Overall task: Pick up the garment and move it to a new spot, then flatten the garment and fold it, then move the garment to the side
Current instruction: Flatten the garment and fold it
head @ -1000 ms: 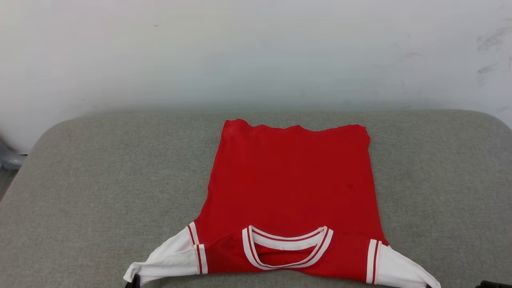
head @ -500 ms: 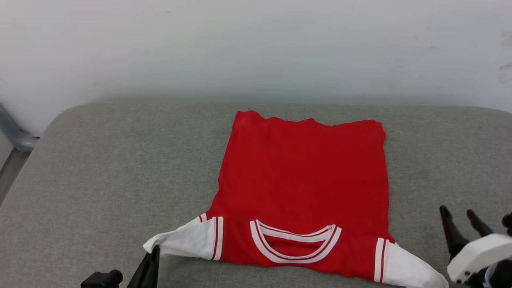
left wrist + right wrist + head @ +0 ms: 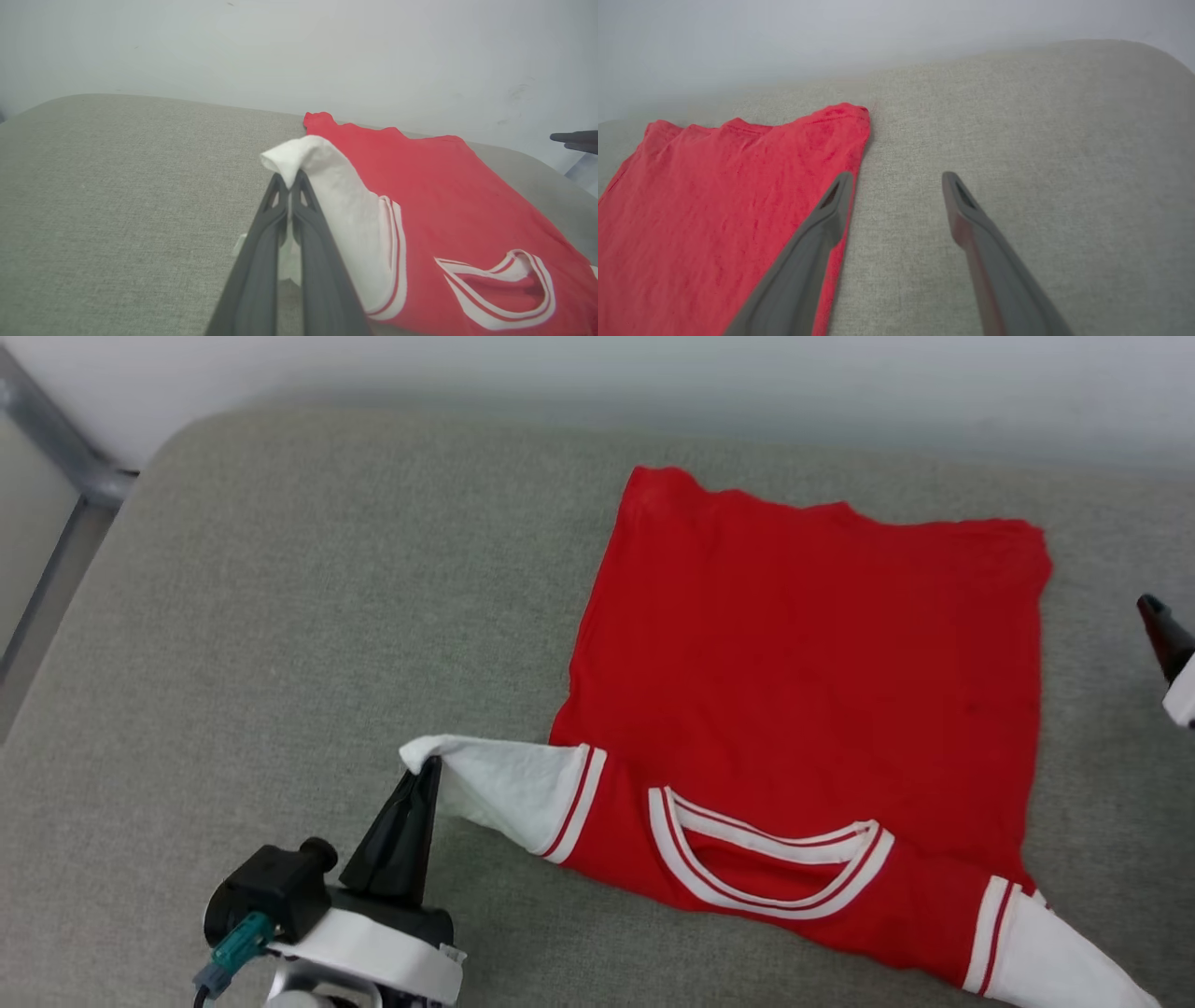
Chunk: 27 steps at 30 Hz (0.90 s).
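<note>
Folding looks to be the step in hand, and the head view shows why care is needed: the garment (image 3: 812,653) lies spread on the grey cushion (image 3: 280,616), collar (image 3: 766,877) nearest the robot. The left gripper (image 3: 428,773) is clenched on the tip of the white sleeve (image 3: 504,793) on the robot's left, which is raised a little off the cushion. The other sleeve (image 3: 1055,961) trails flat toward the lower right. In the left wrist view the two fingers (image 3: 264,242) meet on only a small pinch of sleeve cloth. I would carry it low and slowly over the red body, lest so slim a hold slip or drag the shoulder into a ridge. In the right wrist view the right gripper (image 3: 896,179) stands released, jaws wide and holding nothing. One finger is over the garment's side edge short of the hem corner (image 3: 859,114), the other over bare cushion; whether either touches cloth I cannot tell. Pinning that edge would steady the body during the fold.
</note>
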Motion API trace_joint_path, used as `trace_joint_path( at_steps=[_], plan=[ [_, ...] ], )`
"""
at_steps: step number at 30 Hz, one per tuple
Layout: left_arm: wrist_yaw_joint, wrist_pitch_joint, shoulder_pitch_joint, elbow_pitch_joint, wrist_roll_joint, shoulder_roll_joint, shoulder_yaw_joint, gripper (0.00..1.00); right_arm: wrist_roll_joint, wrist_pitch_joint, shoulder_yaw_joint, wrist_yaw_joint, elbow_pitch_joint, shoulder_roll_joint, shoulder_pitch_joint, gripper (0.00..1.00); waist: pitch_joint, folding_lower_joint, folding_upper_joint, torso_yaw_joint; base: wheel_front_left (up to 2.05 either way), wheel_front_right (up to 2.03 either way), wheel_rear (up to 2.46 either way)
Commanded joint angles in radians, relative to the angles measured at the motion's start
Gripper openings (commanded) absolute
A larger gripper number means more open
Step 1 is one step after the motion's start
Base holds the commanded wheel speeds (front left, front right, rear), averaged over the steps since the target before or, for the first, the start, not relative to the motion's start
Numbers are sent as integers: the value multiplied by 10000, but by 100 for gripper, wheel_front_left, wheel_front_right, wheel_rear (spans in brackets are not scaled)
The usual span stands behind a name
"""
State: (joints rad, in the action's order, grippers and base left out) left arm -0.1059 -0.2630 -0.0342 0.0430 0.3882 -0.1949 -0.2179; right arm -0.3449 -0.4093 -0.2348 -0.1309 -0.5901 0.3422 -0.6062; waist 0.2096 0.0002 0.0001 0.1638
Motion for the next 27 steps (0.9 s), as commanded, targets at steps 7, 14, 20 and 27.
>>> trace_joint_path(
  at_steps=[7, 14, 20, 27],
  plan=[
    [-202, -23, -903, -430, -211, 238, -219, 0, 701, -1427, 131, 3, -762, 345, -2026, 100, 1778, -2, -1, 996, 0, 0, 0],
    [-247, -24, -1433, -605, -288, 366, -529, 0, 1450, -1994, 72, 3, -1320, 215, -3164, 100, 2580, -2, -1, 1286, 0, 0, 0],
    [-253, -24, -1693, -545, -177, 303, -829, 0, 1666, -3457, 665, -10, -2519, -51, -2714, 100, 2816, -2, -1, 1358, 0, 0, 0],
    [-255, -24, -1762, -476, -172, 365, -945, 0, 1509, -4146, 524, -4, -2731, 131, -2714, 0, 2723, -2, -1, 1415, 0, 0, 0]
  ],
)
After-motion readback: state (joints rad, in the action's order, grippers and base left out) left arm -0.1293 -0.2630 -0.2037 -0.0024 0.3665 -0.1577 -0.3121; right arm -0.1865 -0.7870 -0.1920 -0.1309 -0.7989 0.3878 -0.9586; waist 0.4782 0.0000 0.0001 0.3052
